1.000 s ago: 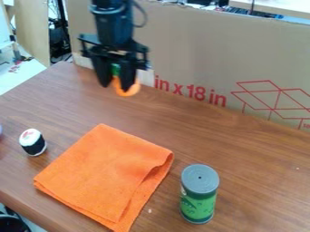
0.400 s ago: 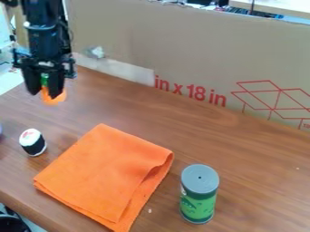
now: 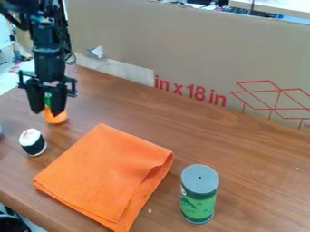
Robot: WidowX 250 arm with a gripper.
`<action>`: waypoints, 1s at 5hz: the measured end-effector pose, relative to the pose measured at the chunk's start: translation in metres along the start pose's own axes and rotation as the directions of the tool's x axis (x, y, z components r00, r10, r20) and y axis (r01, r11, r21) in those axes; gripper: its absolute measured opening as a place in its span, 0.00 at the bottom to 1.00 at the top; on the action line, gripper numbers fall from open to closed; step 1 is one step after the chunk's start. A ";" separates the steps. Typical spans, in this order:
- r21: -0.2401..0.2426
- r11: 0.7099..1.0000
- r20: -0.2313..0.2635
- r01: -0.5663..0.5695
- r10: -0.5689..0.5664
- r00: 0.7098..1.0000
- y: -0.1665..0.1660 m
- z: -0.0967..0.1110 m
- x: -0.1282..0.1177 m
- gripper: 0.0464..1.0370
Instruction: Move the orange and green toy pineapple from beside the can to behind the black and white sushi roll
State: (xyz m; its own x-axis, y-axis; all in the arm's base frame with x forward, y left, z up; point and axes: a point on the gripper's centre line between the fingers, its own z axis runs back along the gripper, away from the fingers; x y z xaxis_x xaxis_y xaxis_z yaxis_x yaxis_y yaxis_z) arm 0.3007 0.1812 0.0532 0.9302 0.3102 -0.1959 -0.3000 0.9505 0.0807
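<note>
- Lower orange object, pinched in claw at nine o'clock, gently.
- Avoid black-and-white item, seven o'clock from claw.
- Release only upon surface contact.

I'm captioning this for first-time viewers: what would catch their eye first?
Probably the bright orange cloth, folded on the brown table toward the picture's lower left. Next, perhaps, the black gripper at the upper left, holding an orange thing with a green top. The green can stands upright at the lower right.
</note>
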 end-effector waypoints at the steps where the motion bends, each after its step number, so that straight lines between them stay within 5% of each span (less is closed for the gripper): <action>1: -0.022 0.999 0.054 0.032 -0.031 0.998 -0.005 -0.002 0.009 0.50; 2: -0.031 0.998 0.069 0.055 -0.052 0.996 -0.006 -0.003 0.011 0.55; 3: -0.040 0.998 0.063 0.056 -0.054 0.997 -0.008 -0.004 0.009 0.86; 4: -0.043 0.999 0.155 0.031 -0.024 0.988 -0.009 0.032 -0.003 0.97; 5: -0.059 0.998 0.224 0.035 -0.021 0.974 -0.014 0.067 -0.019 0.97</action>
State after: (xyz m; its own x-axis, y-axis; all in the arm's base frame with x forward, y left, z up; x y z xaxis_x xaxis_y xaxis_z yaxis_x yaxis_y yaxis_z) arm 0.3012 0.1611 0.1212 0.9601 0.2783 0.0265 -0.2787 0.9602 0.0159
